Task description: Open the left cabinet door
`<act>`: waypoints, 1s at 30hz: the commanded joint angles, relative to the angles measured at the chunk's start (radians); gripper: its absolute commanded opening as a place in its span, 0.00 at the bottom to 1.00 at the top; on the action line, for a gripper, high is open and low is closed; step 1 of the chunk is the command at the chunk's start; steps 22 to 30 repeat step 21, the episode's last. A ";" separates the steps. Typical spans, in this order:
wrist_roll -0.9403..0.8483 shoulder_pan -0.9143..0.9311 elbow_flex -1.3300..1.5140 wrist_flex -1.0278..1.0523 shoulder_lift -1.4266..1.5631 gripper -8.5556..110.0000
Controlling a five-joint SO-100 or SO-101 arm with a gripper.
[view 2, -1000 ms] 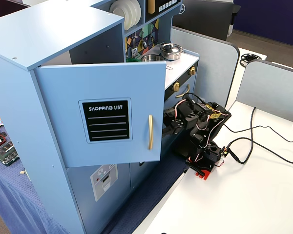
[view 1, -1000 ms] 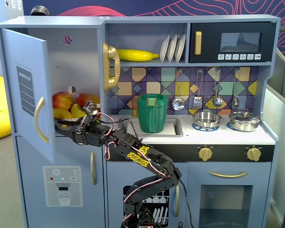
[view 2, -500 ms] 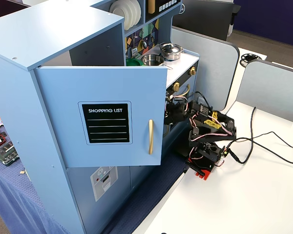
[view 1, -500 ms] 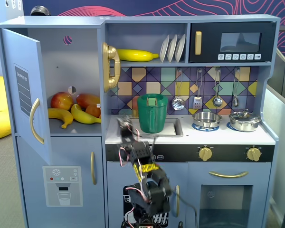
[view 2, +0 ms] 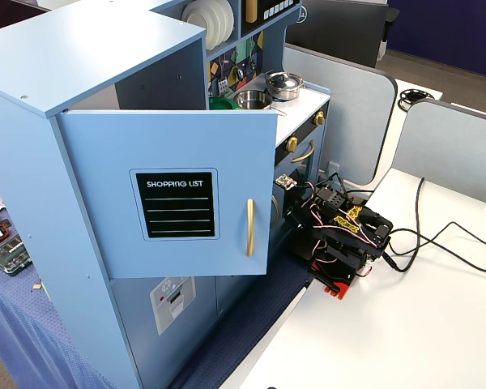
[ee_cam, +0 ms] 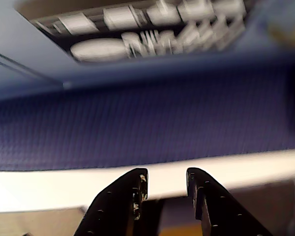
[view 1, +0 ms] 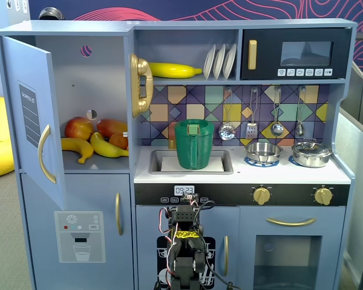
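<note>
The left cabinet door [view 1: 30, 115] is a blue-grey panel with a curved gold handle [view 1: 45, 154], and it stands swung wide open. In the other fixed view the door [view 2: 105, 154] shows its black "SHOPPING LIST" panel [view 2: 176, 204] and gold handle [view 2: 249, 227]. Apples and bananas [view 1: 97, 140] lie inside the open compartment. My arm [view 1: 186, 241] is folded low in front of the dishwasher door, well right of the open door; it also shows in the other fixed view [view 2: 340, 235]. In the wrist view my gripper [ee_cam: 167, 173] is open and empty, and its black fingers [ee_cam: 123, 196] hang over the white table edge.
The lower door with the dispenser graphic [view 1: 78, 235] is shut. The dishwasher picture [ee_cam: 137, 24] fills the top of the wrist view above blue cloth [ee_cam: 137, 128]. A green pitcher [view 1: 193, 144] stands in the sink. Cables [view 2: 445, 235] trail across the white table [view 2: 405, 340].
</note>
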 commanded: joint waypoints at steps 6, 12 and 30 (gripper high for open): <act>0.080 0.000 0.000 0.229 0.008 0.07; -0.018 0.009 0.000 0.342 0.008 0.08; -0.029 0.028 0.000 0.344 0.009 0.08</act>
